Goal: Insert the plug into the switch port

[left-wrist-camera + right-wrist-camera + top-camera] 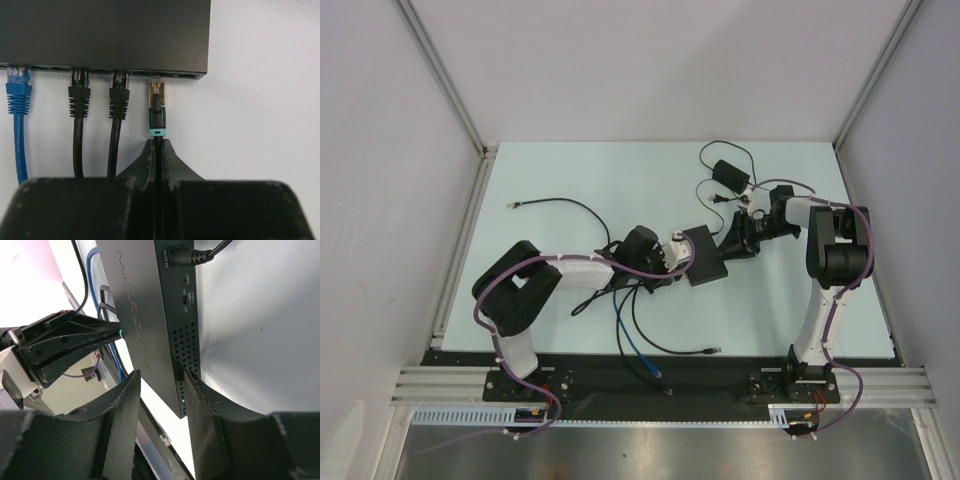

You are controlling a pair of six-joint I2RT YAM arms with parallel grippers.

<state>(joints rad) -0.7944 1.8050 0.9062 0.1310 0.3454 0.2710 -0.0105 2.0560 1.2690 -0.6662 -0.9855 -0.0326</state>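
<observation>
The switch [705, 255] is a flat black box lying mid-table. In the left wrist view its port edge [100, 67] faces me. The plug [157, 97], metal-shelled with a teal band, stands in line with a port with its tip at the port's mouth. My left gripper [158, 150] is shut on the plug's black cable just behind the teal band. My right gripper [161, 372] is part open around the switch's [150, 315] far end. One finger [200, 405] lies against the perforated side, and the other [122, 405] sits close beside the broad face.
A blue plug [19, 82] and two black plugs [80, 92] [119, 92] sit in neighbouring ports. A power cord [192, 255] enters the switch's end. The adapter brick [730, 174] lies behind it. Loose cables [560, 205] [665, 350] trail over the table between the side walls.
</observation>
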